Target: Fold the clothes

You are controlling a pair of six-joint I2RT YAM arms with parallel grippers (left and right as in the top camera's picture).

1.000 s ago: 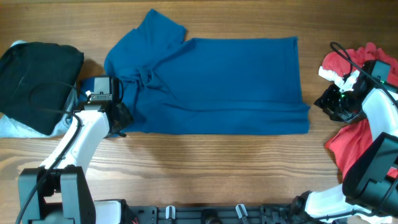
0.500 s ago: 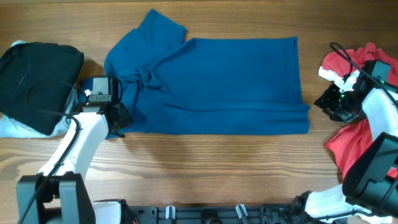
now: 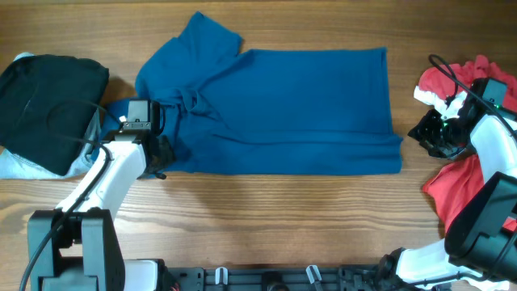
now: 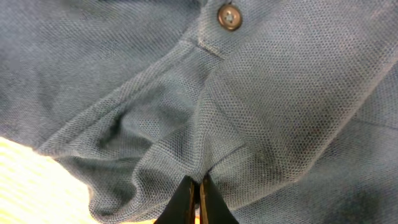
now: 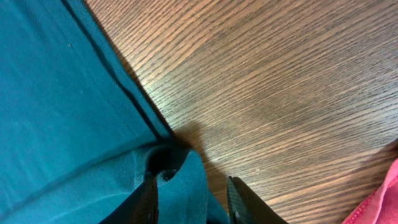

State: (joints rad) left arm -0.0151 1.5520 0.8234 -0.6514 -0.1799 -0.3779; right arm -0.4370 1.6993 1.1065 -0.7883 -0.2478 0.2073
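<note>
The deep-blue T-shirt (image 3: 283, 109) lies folded lengthwise across the middle of the table, one sleeve sticking up at the back left. My left gripper (image 3: 157, 153) sits at the shirt's left front edge. In the left wrist view it (image 4: 199, 190) is shut on a pinched fold of the blue cloth (image 4: 249, 112), below a button (image 4: 229, 17). My right gripper (image 3: 426, 134) is at the shirt's right front corner. In the right wrist view it (image 5: 194, 199) is open, and the shirt's corner (image 5: 180, 180) lies between its fingers. Red clothes (image 3: 456, 178) are heaped at the right edge.
A black garment (image 3: 48, 105) lies at the far left on a pale grey-blue one (image 3: 16, 166). More red cloth with white lining (image 3: 440, 81) lies behind the right arm. Bare wooden table (image 3: 275, 210) runs along the front.
My left arm has stayed in about the same place, still holding the shirt's left edge. The right arm and the shirt's outline look unchanged.
</note>
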